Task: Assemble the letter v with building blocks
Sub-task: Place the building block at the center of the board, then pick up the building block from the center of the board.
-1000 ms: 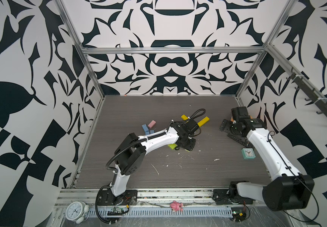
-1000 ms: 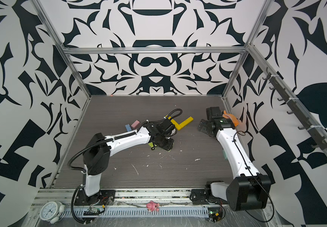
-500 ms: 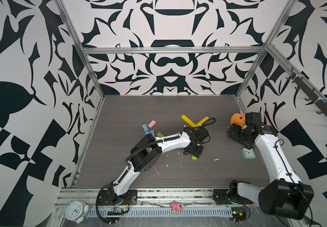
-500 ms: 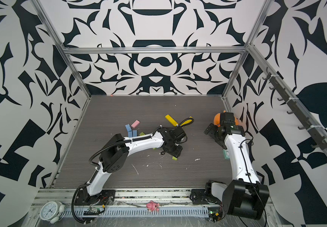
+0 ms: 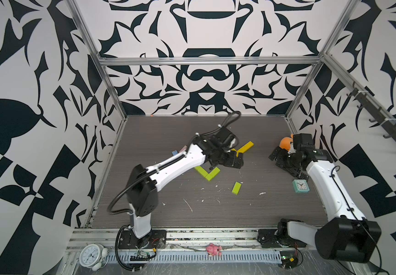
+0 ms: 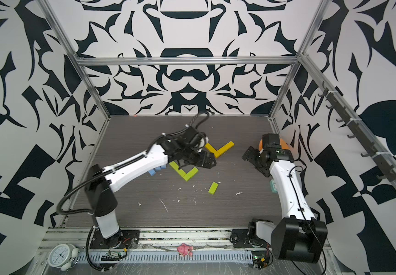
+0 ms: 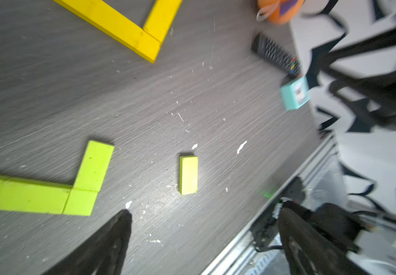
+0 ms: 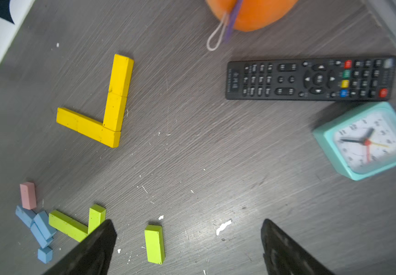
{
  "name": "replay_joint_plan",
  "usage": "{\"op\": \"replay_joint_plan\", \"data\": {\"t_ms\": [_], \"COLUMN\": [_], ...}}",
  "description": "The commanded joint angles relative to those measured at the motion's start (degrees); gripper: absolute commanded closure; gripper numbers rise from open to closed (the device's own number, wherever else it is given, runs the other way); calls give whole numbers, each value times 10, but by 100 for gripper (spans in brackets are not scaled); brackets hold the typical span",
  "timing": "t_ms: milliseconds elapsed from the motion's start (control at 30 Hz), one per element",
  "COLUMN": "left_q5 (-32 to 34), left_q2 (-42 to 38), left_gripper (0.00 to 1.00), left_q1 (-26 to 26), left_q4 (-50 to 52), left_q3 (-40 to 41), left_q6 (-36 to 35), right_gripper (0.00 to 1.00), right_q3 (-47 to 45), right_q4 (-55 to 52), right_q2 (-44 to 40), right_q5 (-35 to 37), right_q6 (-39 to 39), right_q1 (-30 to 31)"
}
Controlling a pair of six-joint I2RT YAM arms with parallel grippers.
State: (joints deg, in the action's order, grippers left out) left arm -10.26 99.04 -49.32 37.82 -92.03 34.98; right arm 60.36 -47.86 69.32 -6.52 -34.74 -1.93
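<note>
The building blocks lie flat on the dark table. Yellow ones form a V [image 5: 243,149] [image 6: 219,150] [image 7: 142,35] [image 8: 111,114]. Lime green ones form a second V [image 5: 207,173] [image 6: 184,172] [image 7: 80,190] [image 8: 73,226]. One loose lime block [image 5: 236,188] [image 6: 213,188] [image 7: 188,175] [image 8: 154,244] rests apart, nearer the front. Light blue blocks [image 6: 155,171] [image 8: 38,226] and a pink block [image 8: 28,195] sit at the left. My left gripper [image 5: 234,161] [image 7: 206,212] hovers open and empty between the two Vs. Further right, my right gripper [image 5: 280,158] [image 8: 187,223] is open and empty.
An orange plush toy [image 5: 286,142] [image 8: 251,12] sits by the right wall behind my right gripper. A black remote [image 8: 311,79] [image 7: 275,56] and a teal clock [image 5: 300,186] [image 8: 366,140] lie along the right edge. White scraps dot the table front.
My left gripper opened, left the loose lime block on the table, and pulled back toward the Vs. The right arm shifted slightly, uncovering the orange toy.
</note>
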Motion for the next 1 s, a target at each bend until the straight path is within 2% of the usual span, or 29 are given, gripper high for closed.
{"op": "replay_joint_plan", "data": {"t_ms": [0,100,167,267,467,800,967], "left_q5": [-103,-162,-172,-184,-213,-231,-236], "left_q2": [-92,-168,-199,-234,-251,-244,-237], "left_gripper": [1,1,1,1,1,1,1], "left_q1": [72,135,161,181,204,204,204], "left_q4": [-104,-205,-220,-234,-271,-301,-314], "left_q3": [147,280,330,384,441,461,469], "left_q6": [92,151,160,167,186,199,206], "right_gripper": [6,8,12,22,23,33,50], "right_q3": [-25,-44,-62,-93,-80,-96,-112], "right_q4": [24,30,49,90,102,139,157], "right_q2": [7,47,62,84,161,215,220], "right_q5": [44,76,85,83,102,96,96], "right_q6": [-69,-122,-159,-217,-255,-287,-313], "right_q1": [104,195,238,282,353,369,370]}}
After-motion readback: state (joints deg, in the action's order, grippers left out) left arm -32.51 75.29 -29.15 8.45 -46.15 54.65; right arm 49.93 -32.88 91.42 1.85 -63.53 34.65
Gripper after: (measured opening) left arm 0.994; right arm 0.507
